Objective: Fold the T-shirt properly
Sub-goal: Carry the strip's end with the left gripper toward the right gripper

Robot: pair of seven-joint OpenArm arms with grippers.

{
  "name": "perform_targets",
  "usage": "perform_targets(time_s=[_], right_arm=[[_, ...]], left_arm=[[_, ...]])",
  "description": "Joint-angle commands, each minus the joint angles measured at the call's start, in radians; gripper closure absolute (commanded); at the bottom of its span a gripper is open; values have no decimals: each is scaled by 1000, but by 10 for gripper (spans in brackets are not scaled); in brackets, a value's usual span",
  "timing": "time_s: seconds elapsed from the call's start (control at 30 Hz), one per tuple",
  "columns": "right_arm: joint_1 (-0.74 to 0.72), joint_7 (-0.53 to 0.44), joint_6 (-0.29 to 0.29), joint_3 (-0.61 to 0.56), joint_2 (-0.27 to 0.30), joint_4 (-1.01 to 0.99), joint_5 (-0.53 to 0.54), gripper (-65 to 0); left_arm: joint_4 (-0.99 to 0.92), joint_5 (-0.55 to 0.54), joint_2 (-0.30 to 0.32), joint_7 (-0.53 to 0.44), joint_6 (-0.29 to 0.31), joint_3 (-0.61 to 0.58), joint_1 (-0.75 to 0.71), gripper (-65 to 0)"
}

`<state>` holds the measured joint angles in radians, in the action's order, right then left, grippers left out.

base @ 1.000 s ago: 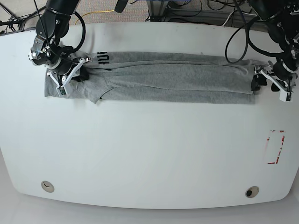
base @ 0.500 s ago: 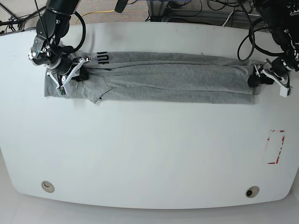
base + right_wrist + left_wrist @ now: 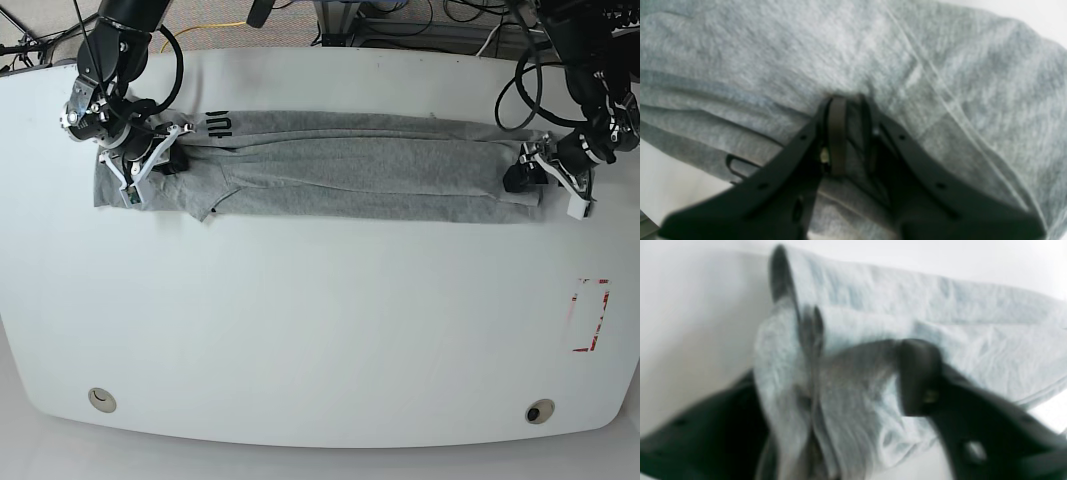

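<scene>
The T-shirt [image 3: 350, 165] lies as a long folded band across the upper part of the white counter [image 3: 320, 330]. It is soft, light and limp, so hold it at the ends. The right pincer [image 3: 150, 165] is closed on the cloth at upper left; the left pincer [image 3: 535, 180], half open, has the hem between its jaws.

Base view: high overhead, looking almost straight down on the whole table [image 3: 320, 330], both arms entering from the upper corners of the frame. Left wrist view: very close, blurred, looking along its black fingers [image 3: 920, 376] at bunched grey cloth, the T-shirt [image 3: 873, 340]; matches the base view's right end. Right wrist view: equally close, cloth filling the frame; matches the base view's upper left.
</scene>
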<state>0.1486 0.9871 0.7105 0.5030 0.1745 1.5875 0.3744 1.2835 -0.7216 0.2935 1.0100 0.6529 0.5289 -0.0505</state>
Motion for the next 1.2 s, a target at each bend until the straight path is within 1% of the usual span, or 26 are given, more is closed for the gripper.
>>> perform_targets(time_s=[0.0, 0.07, 0.1, 0.23, 0.33, 0.4, 0.47, 0.53, 0.6, 0.77, 0.83, 1.03, 1.17], right_arm=[[3, 49, -12, 4, 10, 1, -48, -82], [3, 49, -12, 4, 10, 1, -48, -82], [3, 49, -12, 4, 10, 1, -48, -82], [3, 49, -12, 4, 9, 1, -48, -82], [1, 49, -12, 4, 9, 1, -48, -82], [1, 49, -12, 4, 9, 1, -48, -82], [3, 49, -12, 4, 9, 1, -48, -82], [1, 49, -12, 4, 9, 1, -48, -82], [1, 49, -12, 4, 9, 1, -48, -82], [-1, 49, -12, 3, 9, 0, -48, -82], [-1, 49, -12, 0, 9, 1, -48, -82], [1, 49, -12, 3, 9, 0, -48, -82], [1, 49, -12, 1, 9, 1, -48, -82]], left_arm=[[5, 24, 13, 27, -6, 3, 1, -140], [9, 24, 13, 27, -6, 1, 1, -51], [14, 21, 13, 28, -6, 3, -1, -42], [41, 20, 19, 28, -6, 3, -4, -37], [152, 23, 19, 33, -6, 0, -10, -37], [247, 23, 17, 33, -6, -5, -41, -37], [350, 20, 17, 33, -6, -52, -67, -37], [407, 18, 19, 33, -6, -108, -71, -39], [479, 18, 19, 33, -6, -195, -76, -39], [555, 18, 13, 33, -6, -366, -81, -40], [555, 17, -7, 33, -6, -427, -64, -40], [551, 27, -96, 33, -8, -499, -41, -42], [549, 81, -150, 33, -8, -545, 2, -42]])
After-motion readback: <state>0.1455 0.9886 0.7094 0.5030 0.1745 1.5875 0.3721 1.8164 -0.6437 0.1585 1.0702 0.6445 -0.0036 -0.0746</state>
